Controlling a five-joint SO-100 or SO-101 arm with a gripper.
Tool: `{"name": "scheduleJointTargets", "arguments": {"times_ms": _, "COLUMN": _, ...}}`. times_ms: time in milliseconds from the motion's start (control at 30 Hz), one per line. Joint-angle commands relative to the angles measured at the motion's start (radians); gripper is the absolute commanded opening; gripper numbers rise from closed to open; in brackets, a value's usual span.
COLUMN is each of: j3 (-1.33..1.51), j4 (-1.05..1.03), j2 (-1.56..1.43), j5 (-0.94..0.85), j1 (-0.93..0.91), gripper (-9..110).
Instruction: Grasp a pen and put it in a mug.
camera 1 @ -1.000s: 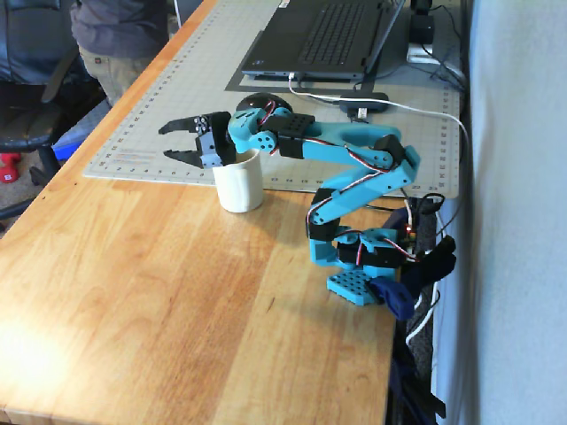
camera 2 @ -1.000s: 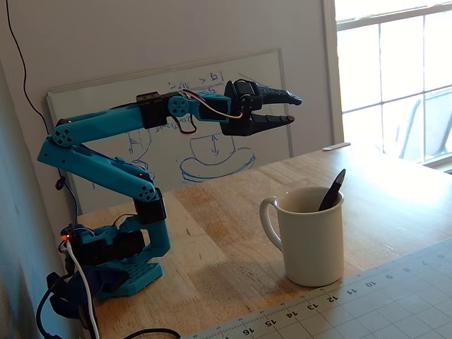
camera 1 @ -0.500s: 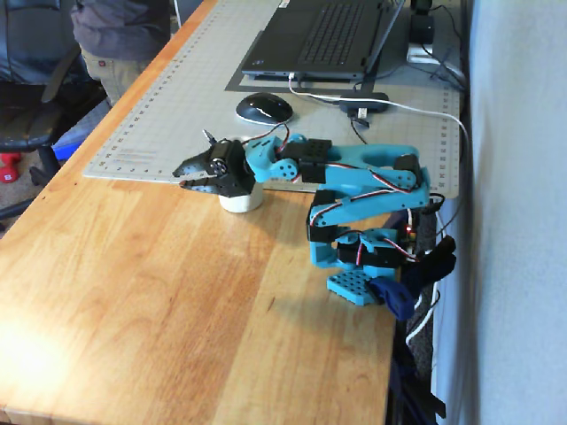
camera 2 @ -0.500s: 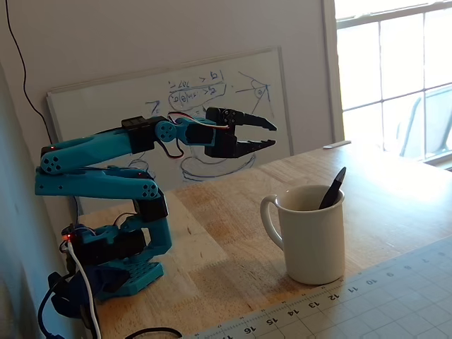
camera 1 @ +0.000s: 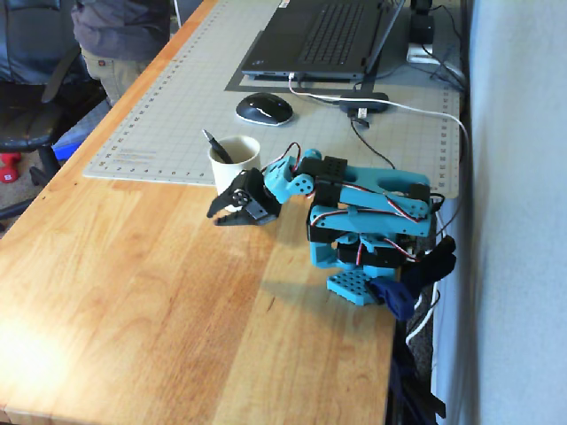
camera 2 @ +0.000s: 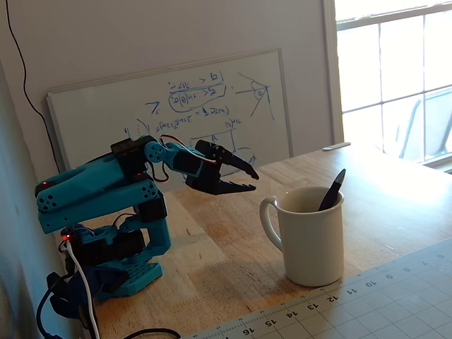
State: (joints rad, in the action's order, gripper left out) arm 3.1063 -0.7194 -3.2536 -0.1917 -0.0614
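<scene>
The cream-white mug (camera 1: 229, 175) stands at the near edge of the grey cutting mat; it also shows in the other fixed view (camera 2: 311, 240). The dark pen (camera 1: 215, 146) stands tilted inside the mug, its upper end sticking out above the rim (camera 2: 332, 189). My gripper (camera 1: 220, 215) hovers just beside the mug, a little above the wooden table, clear of both mug and pen. Its jaws (camera 2: 255, 181) stand slightly apart and hold nothing. The arm is folded low over its blue base (camera 1: 354, 285).
A black mouse (camera 1: 263, 108), a laptop (camera 1: 323, 35) and cables lie on the cutting mat (camera 1: 177, 106) behind the mug. A person (camera 1: 120, 35) stands by the far left edge of the table. A whiteboard (camera 2: 176, 113) leans on the wall behind the arm.
</scene>
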Motion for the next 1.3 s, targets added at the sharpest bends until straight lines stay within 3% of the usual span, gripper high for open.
{"name": "scheduleJointTargets", "arguments": {"times_ms": 0, "j3": -0.014, "j4": -0.186, "j2": -0.075, "j5": -0.009, "j1": 0.006, "gripper": 5}}
{"name": "scheduleJointTargets", "arguments": {"times_ms": 433, "j3": 0.026, "j4": -0.440, "j2": -0.098, "j5": -0.009, "j1": -0.005, "gripper": 5}}
{"name": "scheduleJointTargets", "arguments": {"times_ms": 1267, "j3": 0.034, "j4": -0.445, "j2": -0.100, "j5": -0.011, "j1": -0.006, "gripper": 5}}
